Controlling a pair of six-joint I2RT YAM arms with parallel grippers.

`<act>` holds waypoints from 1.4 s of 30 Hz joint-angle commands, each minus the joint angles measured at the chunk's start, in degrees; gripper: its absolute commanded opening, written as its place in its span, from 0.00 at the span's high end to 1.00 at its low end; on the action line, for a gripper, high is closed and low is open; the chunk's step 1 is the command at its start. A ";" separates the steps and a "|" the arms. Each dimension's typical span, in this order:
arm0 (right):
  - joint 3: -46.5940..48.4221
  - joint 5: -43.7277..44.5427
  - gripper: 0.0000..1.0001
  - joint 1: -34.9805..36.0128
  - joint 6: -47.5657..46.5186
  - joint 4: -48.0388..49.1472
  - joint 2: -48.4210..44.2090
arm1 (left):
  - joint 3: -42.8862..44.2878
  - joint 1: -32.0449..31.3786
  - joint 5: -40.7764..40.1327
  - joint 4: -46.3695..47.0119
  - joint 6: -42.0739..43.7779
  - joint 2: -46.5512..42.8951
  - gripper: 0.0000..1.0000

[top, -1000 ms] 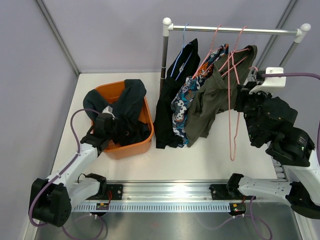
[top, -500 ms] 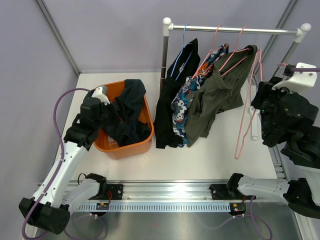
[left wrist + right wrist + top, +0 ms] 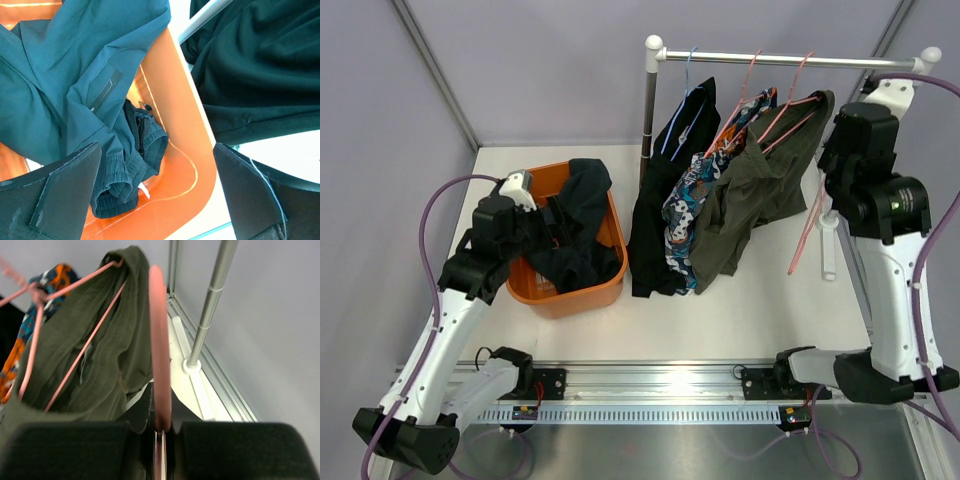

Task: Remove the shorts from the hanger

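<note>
Navy shorts (image 3: pixel 578 225) lie in the orange basket (image 3: pixel 570 298), and in the left wrist view (image 3: pixel 65 90) too. My left gripper (image 3: pixel 542 222) hovers over them, open and empty (image 3: pixel 160 200). On the rack rail (image 3: pixel 790 60) hang black shorts on a light-blue hanger (image 3: pixel 660 210), patterned shorts (image 3: pixel 692 195) and olive shorts (image 3: pixel 750 195), each on a hanger. My right gripper (image 3: pixel 830 178) is shut (image 3: pixel 160 432) on an empty pink hanger (image 3: pixel 159 340), held right of the olive shorts (image 3: pixel 100 360); the hanger's lower part (image 3: pixel 805 238) shows below the arm.
The rack's left post (image 3: pixel 650 110) stands behind the basket's right side. Its right post (image 3: pixel 210 305) and foot stand close to my right gripper. Purple walls close the back and sides. The basket's rim (image 3: pixel 172 85) lies next to the black shorts' hem (image 3: pixel 255 70).
My left gripper rose out of the basket and back to the left, leaving the navy shorts inside. My right arm moved the empty pink hanger slightly down and back toward the rail.
</note>
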 commanded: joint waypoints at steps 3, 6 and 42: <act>10.88 -13.30 1.00 -9.35 0.15 -0.84 6.83 | 2.75 -0.03 2.11 0.12 3.32 -0.73 0.01; 17.47 -17.18 1.00 -13.13 0.24 -2.50 12.19 | 2.75 -0.03 3.17 0.12 3.41 -0.99 0.01; 25.51 -28.96 1.00 -21.40 0.76 -0.76 26.90 | 0.91 -0.03 4.40 1.70 4.29 -0.99 0.01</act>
